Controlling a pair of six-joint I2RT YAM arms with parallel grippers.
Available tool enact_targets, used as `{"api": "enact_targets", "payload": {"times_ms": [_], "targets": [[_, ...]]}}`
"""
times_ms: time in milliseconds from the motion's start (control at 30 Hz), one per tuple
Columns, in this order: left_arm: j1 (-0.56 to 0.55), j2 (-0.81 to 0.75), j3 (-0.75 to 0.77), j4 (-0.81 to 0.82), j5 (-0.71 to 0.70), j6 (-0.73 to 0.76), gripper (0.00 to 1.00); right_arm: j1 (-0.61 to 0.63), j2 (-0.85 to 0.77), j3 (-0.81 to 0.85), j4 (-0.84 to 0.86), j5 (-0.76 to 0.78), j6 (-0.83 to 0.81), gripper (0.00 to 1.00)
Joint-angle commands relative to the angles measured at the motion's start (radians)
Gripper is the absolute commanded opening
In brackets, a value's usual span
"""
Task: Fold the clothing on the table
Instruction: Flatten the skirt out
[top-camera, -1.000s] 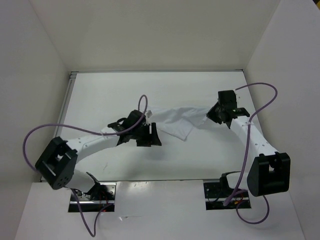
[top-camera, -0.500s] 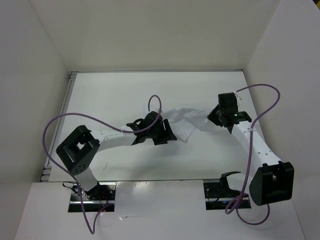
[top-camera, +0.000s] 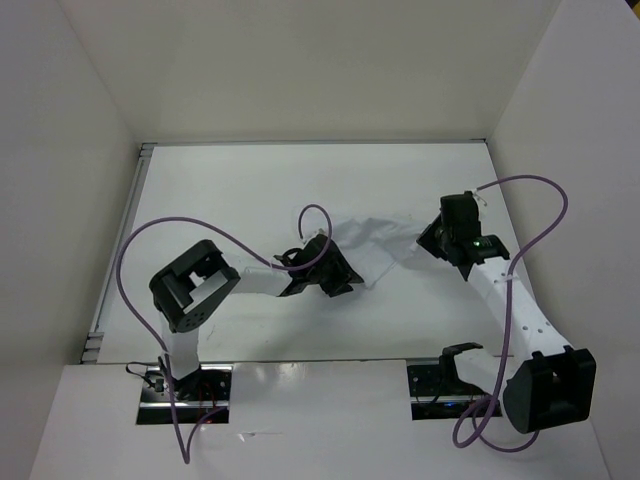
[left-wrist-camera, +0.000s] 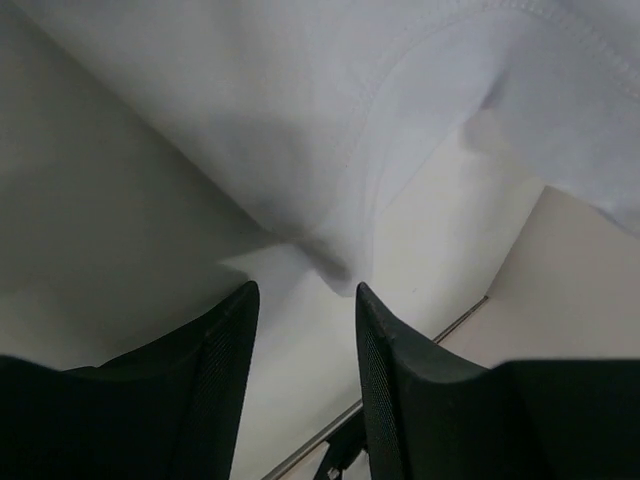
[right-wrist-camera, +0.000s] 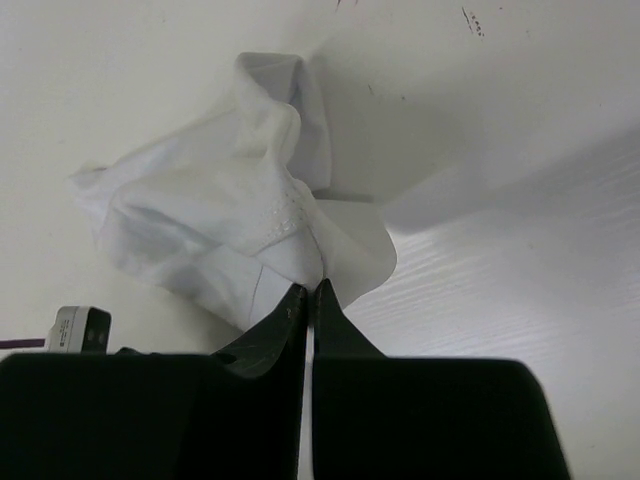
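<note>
Directly ahead of the left gripper (left-wrist-camera: 305, 295), jaws apart and empty, found the cloth (left-wrist-camera: 300, 130) corner. Ran lengthwise toward the right gripper (right-wrist-camera: 309, 292), clamped on its far end.

clothing (right-wrist-camera: 220, 220): was thin white cloth, soft, wrinkled, with a stitched hem | table (top-camera: 250, 190): was white, smooth, glossy, with mirror-like sheen near the arm bases | metal edge (top-camera: 146, 150): was thin bare metal | left gripper (left-wrist-camera: 305, 300), right gripper (right-wrist-camera: 310, 295): looked like black matt plastic | cables (top-camera: 525, 179): had smooth purple sheathing | walls (top-camera: 300, 60): were white, matt
</note>
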Motion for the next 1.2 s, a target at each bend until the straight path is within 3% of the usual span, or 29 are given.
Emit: {"api": "enact_targets", "payload": {"times_ms": [0, 133, 267, 300, 333, 400, 533, 633, 733, 933, 1033, 1167], "targets": [[-0.006, 0.044, 0.018, 0.083, -0.023, -0.098, 0.51, 0.010, -0.041, -0.006, 0.020, 0.020, -0.007, 0.00], [-0.006, 0.064, 0.018, 0.106, -0.032, -0.132, 0.49, 0.019, -0.041, -0.006, 0.020, 0.020, -0.007, 0.00], [-0.006, 0.091, 0.042, 0.106, -0.032, -0.132, 0.37, 0.029, -0.041, -0.006, 0.020, 0.020, -0.007, 0.00], [-0.006, 0.102, 0.054, 0.097, -0.041, -0.132, 0.33, 0.029, -0.041, -0.006, 0.020, 0.020, -0.007, 0.00], [-0.006, 0.102, 0.065, 0.097, -0.041, -0.132, 0.12, 0.029, -0.041, -0.006, 0.020, 0.020, -0.007, 0.00], [-0.006, 0.122, 0.080, 0.070, -0.050, -0.132, 0.01, 0.038, -0.041, -0.006, 0.020, 0.030, -0.007, 0.00], [0.005, 0.102, 0.059, 0.134, 0.003, -0.071, 0.00, 0.047, -0.060, -0.006, 0.009, 0.039, -0.007, 0.00], [0.029, -0.086, 0.034, 0.042, -0.026, 0.081, 0.00, 0.047, -0.093, 0.027, -0.029, 0.050, -0.027, 0.00], [0.057, -0.387, 0.034, -0.125, -0.099, 0.195, 0.00, 0.047, -0.138, 0.062, -0.052, 0.050, -0.065, 0.00], [0.143, -0.781, 0.114, -0.378, -0.219, 0.400, 0.00, 0.047, -0.213, 0.164, -0.110, 0.013, -0.172, 0.00], [0.215, -0.858, 0.159, -0.440, -0.208, 0.453, 0.00, 0.038, -0.235, 0.202, -0.111, -0.028, -0.196, 0.00], [0.301, -0.847, 0.188, -0.497, -0.157, 0.493, 0.00, 0.038, -0.219, 0.244, -0.059, -0.091, -0.216, 0.00]]}}
